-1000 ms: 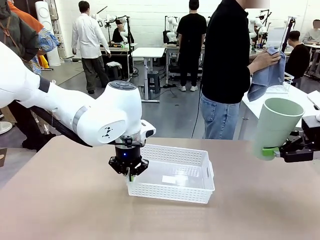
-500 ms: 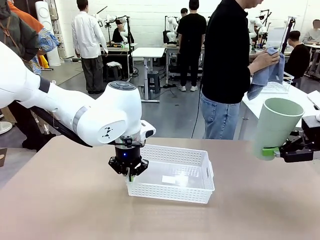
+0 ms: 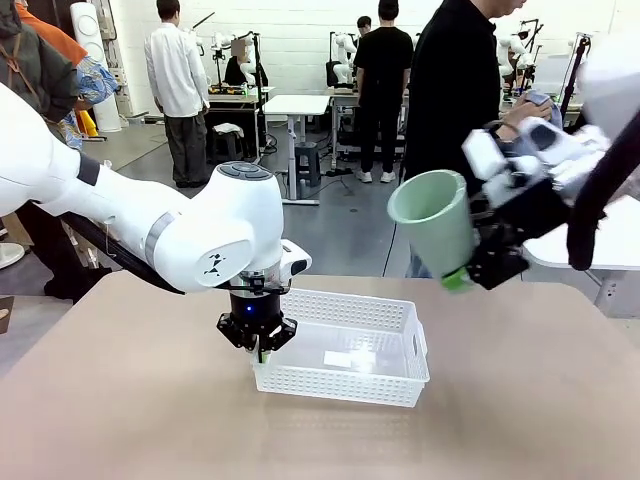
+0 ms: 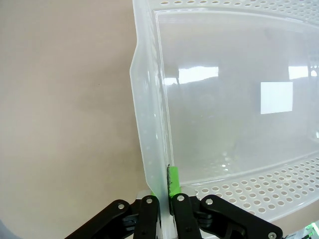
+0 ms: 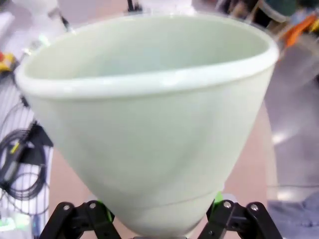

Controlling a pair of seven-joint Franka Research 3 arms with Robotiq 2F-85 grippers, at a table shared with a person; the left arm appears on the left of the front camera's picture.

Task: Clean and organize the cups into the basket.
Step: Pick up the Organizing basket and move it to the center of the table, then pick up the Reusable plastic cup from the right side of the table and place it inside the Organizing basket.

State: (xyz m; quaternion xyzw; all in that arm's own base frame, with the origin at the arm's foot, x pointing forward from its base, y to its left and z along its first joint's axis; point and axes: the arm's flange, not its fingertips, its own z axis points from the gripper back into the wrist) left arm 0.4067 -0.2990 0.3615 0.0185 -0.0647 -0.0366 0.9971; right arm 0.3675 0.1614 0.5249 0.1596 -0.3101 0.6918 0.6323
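Observation:
A white perforated basket [image 3: 340, 384] lies on the brown table just right of centre. My left gripper [image 3: 258, 338] stands over its left end, shut on that end wall. From the left wrist view the basket wall [image 4: 149, 124] runs straight up between the closed fingers of the left gripper [image 4: 163, 200], and nothing lies inside. My right gripper [image 3: 470, 270] holds a pale mint green cup [image 3: 432, 222] by its base, in the air above and to the right of the basket, mouth tilted up and to the left. The cup [image 5: 149, 119] sits between the right gripper's [image 5: 158, 221] fingers.
A person in black stands at the far side of the table, one hand on a blue cloth [image 3: 538, 100] behind my right arm. A white table [image 3: 600, 245] stands at the right. Bare tabletop [image 3: 130, 410] lies left of and in front of the basket.
My right arm has swung left and upward with the mint cup, from the right edge to near the basket, tipping its mouth left. The left gripper and basket have not moved.

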